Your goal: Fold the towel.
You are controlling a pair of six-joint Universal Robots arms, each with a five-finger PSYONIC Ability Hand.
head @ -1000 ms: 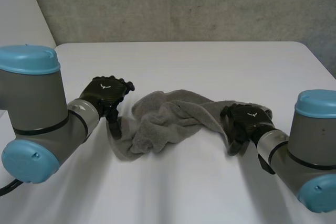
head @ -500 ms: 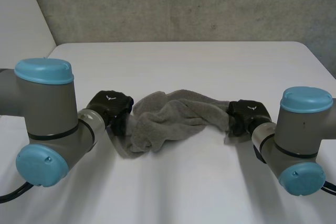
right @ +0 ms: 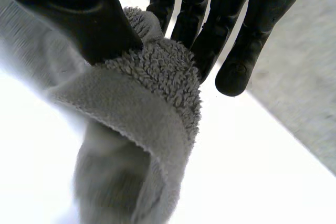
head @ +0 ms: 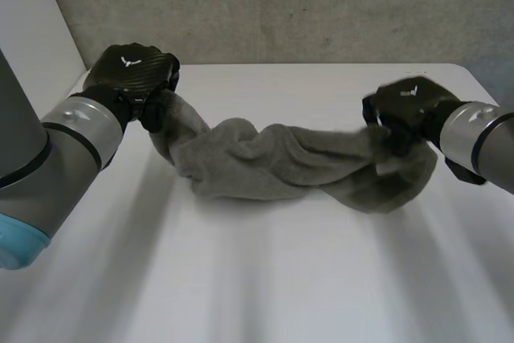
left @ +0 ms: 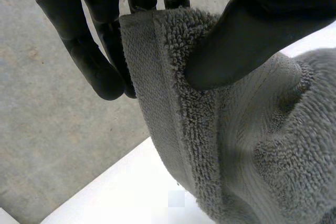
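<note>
White table (head: 265,279) against a grey concrete wall (head: 281,6), grey towel (head: 281,162) bunched up kinda rope-like, sagging mid-table, left hand (head: 132,74) pinching one end thumb-to-fingers, right hand (head: 405,106) pinching the other end the same way

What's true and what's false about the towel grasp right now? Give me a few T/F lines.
1. The left hand pinches a hemmed edge of the towel between thumb and fingers. True.
2. The towel lies spread flat. False: it is bunched and twisted into a rope that sags between the two hands.
3. The right hand is open and off the towel. False: its thumb and fingers pinch the towel's end.
4. The hands hold opposite ends of the towel. True.
</note>
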